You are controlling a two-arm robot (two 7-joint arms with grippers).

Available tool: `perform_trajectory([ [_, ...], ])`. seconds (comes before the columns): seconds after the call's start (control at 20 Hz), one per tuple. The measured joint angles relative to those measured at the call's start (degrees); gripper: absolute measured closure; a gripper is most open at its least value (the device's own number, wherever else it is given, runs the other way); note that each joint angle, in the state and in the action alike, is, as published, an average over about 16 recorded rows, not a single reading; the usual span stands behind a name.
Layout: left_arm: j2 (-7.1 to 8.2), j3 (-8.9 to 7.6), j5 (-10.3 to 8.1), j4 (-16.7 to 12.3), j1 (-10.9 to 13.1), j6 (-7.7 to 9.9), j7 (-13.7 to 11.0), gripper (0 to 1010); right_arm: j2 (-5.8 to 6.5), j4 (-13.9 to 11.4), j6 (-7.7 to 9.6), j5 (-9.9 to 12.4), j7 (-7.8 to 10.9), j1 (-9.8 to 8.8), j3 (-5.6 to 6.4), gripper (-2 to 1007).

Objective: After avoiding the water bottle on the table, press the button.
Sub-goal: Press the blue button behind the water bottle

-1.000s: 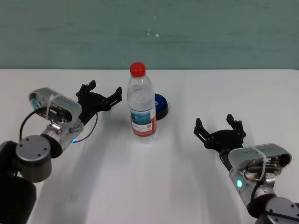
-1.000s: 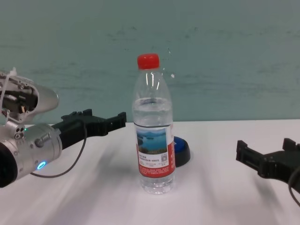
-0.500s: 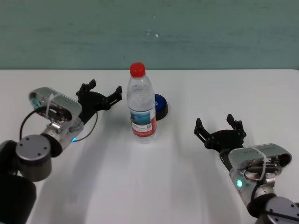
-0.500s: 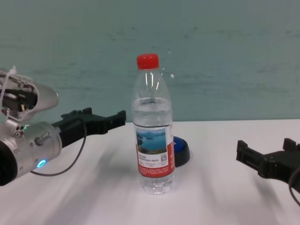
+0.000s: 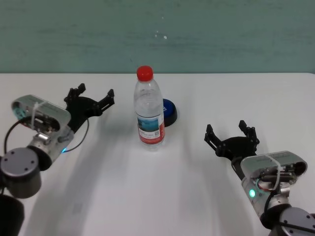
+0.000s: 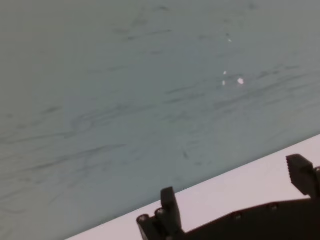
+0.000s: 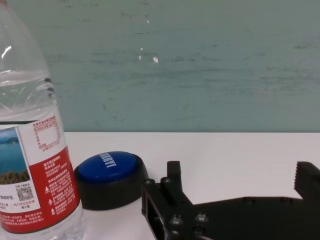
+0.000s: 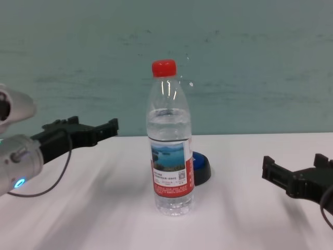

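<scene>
the tall clear plastic water bottle (image 5: 149, 110) with red screw cap and lake-photo label stands upright on the wide white table (image 5: 162, 196), directly in front of the low blue dome button (image 5: 169, 112) on its dark round base. from the chest view the bottle hides most of the button; only its right part shows beside the label. this placement is the point of the task: a straight frontal reach would knock the bottle, so the press has to come from a side.

left gripper (image 5: 91, 100): black fingers spread wide, holding nothing, raised above the table. the bottle is to its right, clearly apart; the button is past the bottle on that same side, so the bottle blocks this arm's direct line. its wrist view shows only wall and table edge, no bottle or button.

right gripper (image 5: 231, 134): fingers spread wide, empty, low over the table. the button is ahead and to its left with bare table between; the bottle is farther left and slightly nearer. the right wrist view shows the button's blue top fully exposed, bottle just beside it, not clearly touching.

judgement: button not yet pressed. the right side offers the open approach; the left would need to arc behind the bottle. main risk is clipping the light bottle with an open finger.
</scene>
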Motion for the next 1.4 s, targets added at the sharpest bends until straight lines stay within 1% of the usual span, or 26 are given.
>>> perform_trajectory([
  [0.35,0.88,-2.28,-0.74,-5.32,4.48,0.62,1.22,0,0.0,0.0,0.0,0.0,0.0,0.0,0.0,1],
  [0.8,1.28,-4.92,-1.22,-11.54,10.22,1.02,2.61,0,0.0,0.0,0.0,0.0,0.0,0.0,0.0,1],
  [1.05,1.15,-5.94,-1.27,-14.17,12.85,1.02,3.1,0,0.0,0.0,0.0,0.0,0.0,0.0,0.0,1],
  [1.4,0.7,-6.75,-1.22,-16.8,15.65,0.87,3.47,0,0.0,0.0,0.0,0.0,0.0,0.0,0.0,1],
])
